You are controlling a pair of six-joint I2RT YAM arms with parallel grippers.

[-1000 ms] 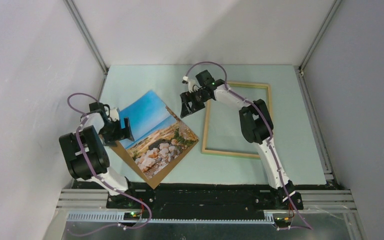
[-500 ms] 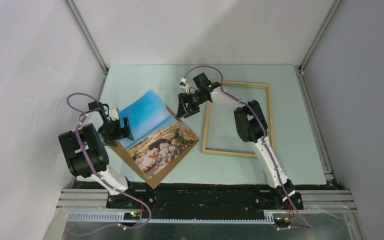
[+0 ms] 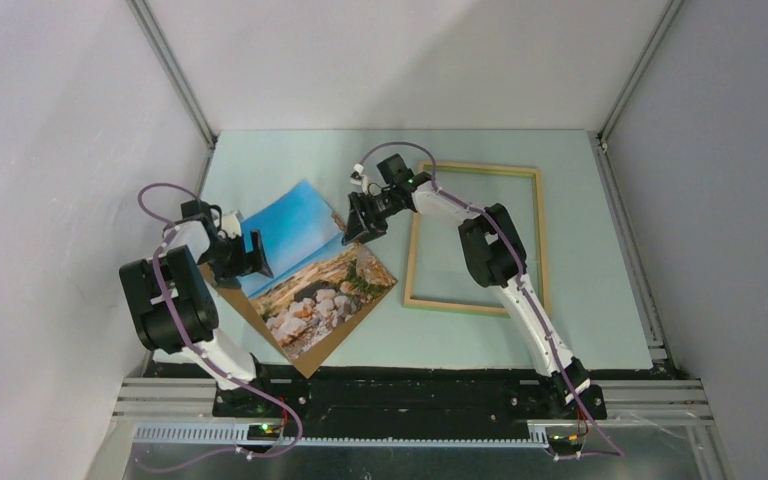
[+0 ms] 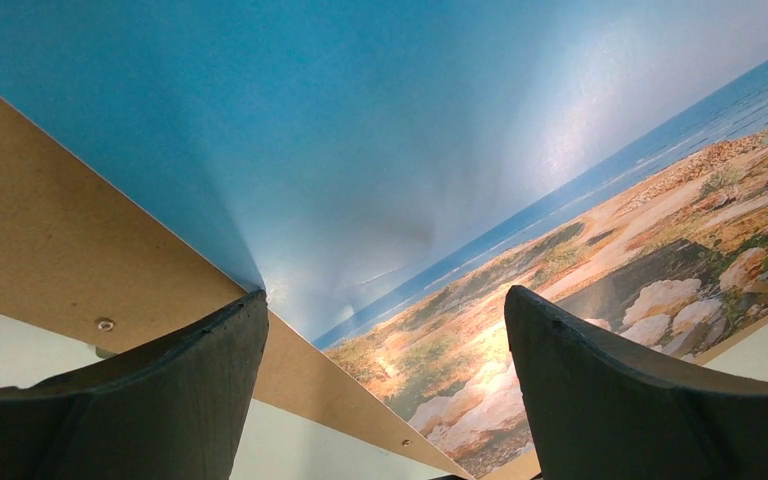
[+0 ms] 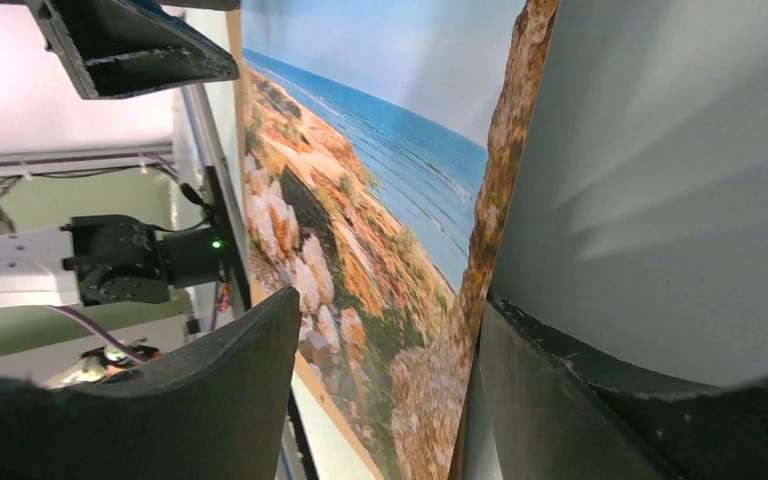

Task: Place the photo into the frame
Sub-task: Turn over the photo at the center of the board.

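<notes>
The photo (image 3: 305,262), a print of blue sky, sea and pale rocks, lies askew at the table's left, with a brown board strip (image 3: 260,325) showing along its near-left edge. The frame (image 3: 465,306) lies flat to its right, light wood side up. My left gripper (image 3: 253,255) is open at the photo's left edge; its fingers (image 4: 160,400) stand wide, with the photo (image 4: 460,150) and brown board (image 4: 60,230) between them. My right gripper (image 3: 358,225) straddles the photo's right edge. There the photo (image 5: 360,200) stands between its open jaws, close against the right finger (image 5: 560,400).
Grey walls with aluminium corner posts (image 3: 175,75) close in the pale green table (image 3: 290,160) on three sides. My right arm (image 3: 485,245) reaches across the frame's left part. A black base rail (image 3: 410,385) runs along the near edge.
My right gripper has moved left onto the photo's right edge, and its jaws have narrowed. My left gripper has stayed at the left edge, almost unchanged.
</notes>
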